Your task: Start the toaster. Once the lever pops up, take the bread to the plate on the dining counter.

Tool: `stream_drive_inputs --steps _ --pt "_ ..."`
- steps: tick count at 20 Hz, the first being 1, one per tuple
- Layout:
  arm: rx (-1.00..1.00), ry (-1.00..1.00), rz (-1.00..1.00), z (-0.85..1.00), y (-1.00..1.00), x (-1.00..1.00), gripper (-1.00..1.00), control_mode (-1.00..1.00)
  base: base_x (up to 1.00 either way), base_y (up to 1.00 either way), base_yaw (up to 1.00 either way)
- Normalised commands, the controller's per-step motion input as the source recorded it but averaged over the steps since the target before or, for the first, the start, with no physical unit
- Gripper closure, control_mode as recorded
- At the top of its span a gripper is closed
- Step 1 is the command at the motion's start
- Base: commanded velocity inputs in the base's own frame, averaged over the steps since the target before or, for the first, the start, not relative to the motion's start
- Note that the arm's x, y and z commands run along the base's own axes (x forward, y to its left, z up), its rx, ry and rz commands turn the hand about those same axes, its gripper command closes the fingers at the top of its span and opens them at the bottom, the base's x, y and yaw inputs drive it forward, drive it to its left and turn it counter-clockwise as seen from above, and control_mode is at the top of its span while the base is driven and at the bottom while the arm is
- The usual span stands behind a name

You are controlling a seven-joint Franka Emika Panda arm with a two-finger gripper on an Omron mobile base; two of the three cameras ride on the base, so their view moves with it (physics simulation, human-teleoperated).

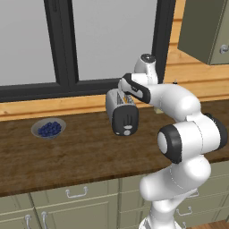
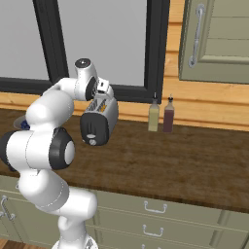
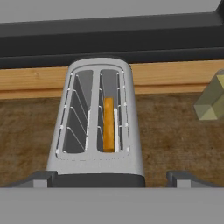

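Toaster (image 3: 97, 127) sits centre frame in the hand view, seen from above; silver-grey body, two slots. Bread (image 3: 108, 124) stands on edge in the right-hand slot, orange-tan, sunk between the wire guides; left slot holds no slice. In the left base view the toaster (image 1: 121, 112) stands mid-frame on the dark wood table (image 1: 80, 152), black end panel facing the camera, with the pale dial low on that panel; the lever is too small to pick out there. Fingers spread wide: the two dark tips (image 3: 39, 178) sit at the lower left and lower right of the hand view, one on either side of the toaster's near end, gripping nothing. Arm rises from the lower right of the left base view, elbow folded at right, forearm reaching up and left so the hand sits above the toaster, pointing down; gripper (image 2: 100, 93) is largely masked by the wrist. Bowl of blue berries (image 1: 48, 129) at left of table, well apart from toaster. Two bottles (image 2: 161, 115) stand against the wall, right of the toaster in the right base view.
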Motion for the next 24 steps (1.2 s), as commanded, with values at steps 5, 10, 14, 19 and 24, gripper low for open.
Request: stream_drive_inputs --steps 5,10,14,19,24 --pt "0.0 0.0 0.0 0.0 0.0 0.0 -1.0 -1.0 0.0 0.0 0.0" --pt "0.0 0.0 0.0 0.0 0.0 0.0 -1.0 -1.0 0.0 0.0 0.0" --pt "0.0 0.0 0.0 0.0 0.0 0.0 -1.0 -1.0 0.0 0.0 0.0" --pt "0.0 0.0 0.0 0.0 0.0 0.0 -1.0 -1.0 0.0 0.0 0.0" --pt "0.0 0.0 0.0 0.0 0.0 0.0 -1.0 -1.0 0.0 0.0 0.0"
